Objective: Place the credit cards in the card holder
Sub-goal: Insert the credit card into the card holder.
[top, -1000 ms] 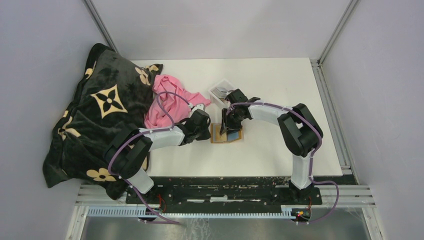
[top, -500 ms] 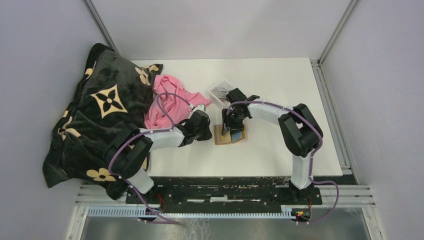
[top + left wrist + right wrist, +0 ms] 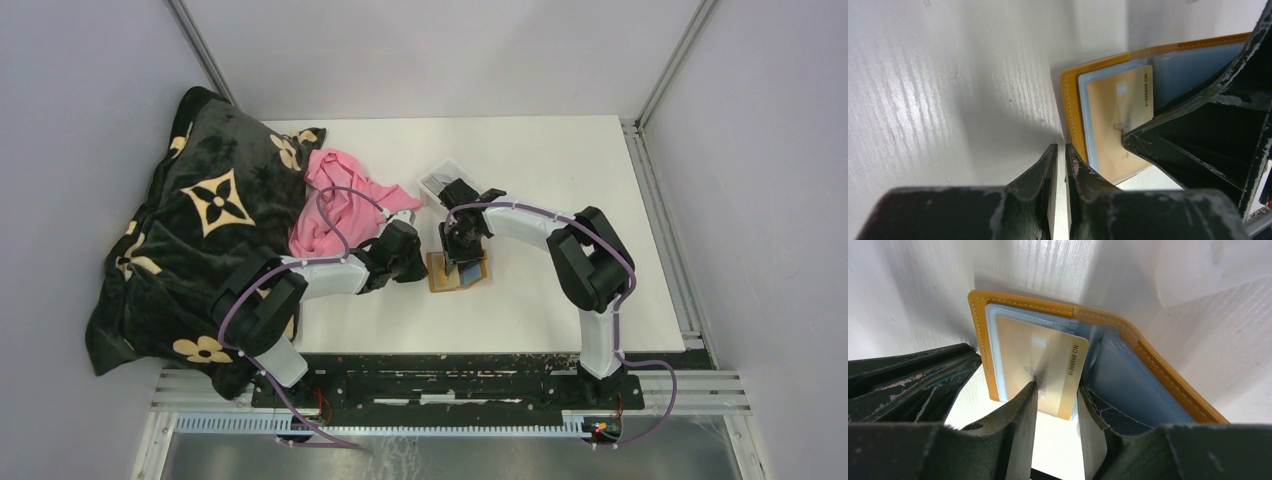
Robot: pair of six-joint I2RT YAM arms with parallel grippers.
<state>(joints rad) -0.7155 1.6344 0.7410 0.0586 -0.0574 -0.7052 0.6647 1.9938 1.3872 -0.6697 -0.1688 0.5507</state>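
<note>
The card holder (image 3: 458, 272) lies open near the middle of the white table (image 3: 560, 160), clear pockets up; a gold card (image 3: 1040, 365) lies on one inner panel, one end jutting out of its pocket toward the holder's middle fold; the right gripper (image 3: 1058, 390) stands over that end, jaws apart on either side of it, clamping nothing; the left gripper (image 3: 1060, 147) has its tips at the holder's orange rim, jaws drawn almost together, with nothing we can see between them; a clear tray (image 3: 440, 180) sits just behind; a pink cloth (image 3: 335, 205) and a black flowered blanket (image 3: 190, 240) lie to the left.
</note>
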